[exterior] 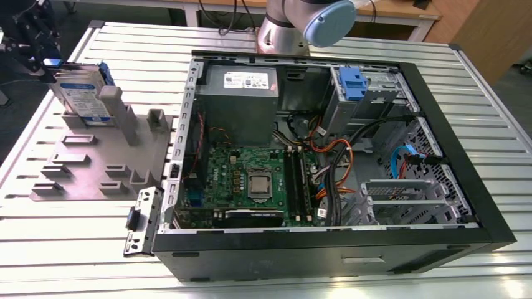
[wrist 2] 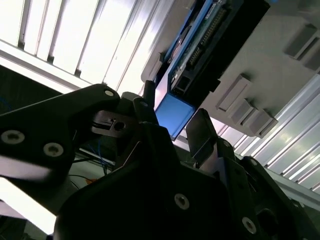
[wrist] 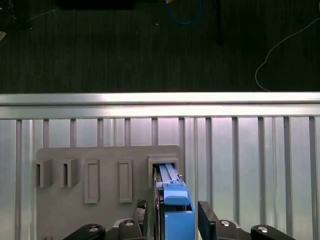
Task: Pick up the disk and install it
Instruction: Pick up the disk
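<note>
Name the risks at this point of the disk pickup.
1. The open gripper straddles the disk; closing off-centre could catch only its blue frame and let it slip.
2. The disk stands in a slot of the grey tray; a tilted lift might jam it against the slot walls.

exterior view: high, far, looks down on table (exterior: 66, 249); both wrist views: very close; all share disk (exterior: 79, 93) (wrist: 175, 220)
</note>
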Available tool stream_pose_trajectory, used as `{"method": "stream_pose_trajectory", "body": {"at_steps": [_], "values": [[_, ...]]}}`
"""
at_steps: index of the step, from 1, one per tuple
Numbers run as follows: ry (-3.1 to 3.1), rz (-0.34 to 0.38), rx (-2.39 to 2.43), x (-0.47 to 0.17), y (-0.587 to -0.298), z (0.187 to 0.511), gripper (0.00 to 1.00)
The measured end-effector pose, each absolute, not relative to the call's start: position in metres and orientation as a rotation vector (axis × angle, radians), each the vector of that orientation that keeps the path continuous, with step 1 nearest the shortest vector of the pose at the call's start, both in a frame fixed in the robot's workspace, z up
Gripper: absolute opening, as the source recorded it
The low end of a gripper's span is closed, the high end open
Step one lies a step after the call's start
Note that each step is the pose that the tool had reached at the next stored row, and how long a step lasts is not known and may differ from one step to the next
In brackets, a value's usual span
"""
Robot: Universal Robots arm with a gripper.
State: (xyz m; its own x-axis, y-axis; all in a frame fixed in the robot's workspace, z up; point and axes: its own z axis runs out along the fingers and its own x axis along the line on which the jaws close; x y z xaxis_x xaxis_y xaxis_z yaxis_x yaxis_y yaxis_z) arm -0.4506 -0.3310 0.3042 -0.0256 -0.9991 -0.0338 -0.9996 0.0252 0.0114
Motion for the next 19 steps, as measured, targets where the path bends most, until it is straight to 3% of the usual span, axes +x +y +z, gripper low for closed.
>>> {"method": "stream_pose_trajectory", "body": {"at_steps": [11,13,14,19], "values": [[2.239,0.050,-2.180,-0.4508,-0.3293,0.2970,0.52],[2.239,0.050,-2.180,-0.4508,-0.3293,0.2962,0.50],[2.239,0.050,-2.180,-0.4508,-0.3293,0.2959,0.44],[2.240,0.050,-2.180,-0.4508,-0.3293,0.2947,0.44]]}}
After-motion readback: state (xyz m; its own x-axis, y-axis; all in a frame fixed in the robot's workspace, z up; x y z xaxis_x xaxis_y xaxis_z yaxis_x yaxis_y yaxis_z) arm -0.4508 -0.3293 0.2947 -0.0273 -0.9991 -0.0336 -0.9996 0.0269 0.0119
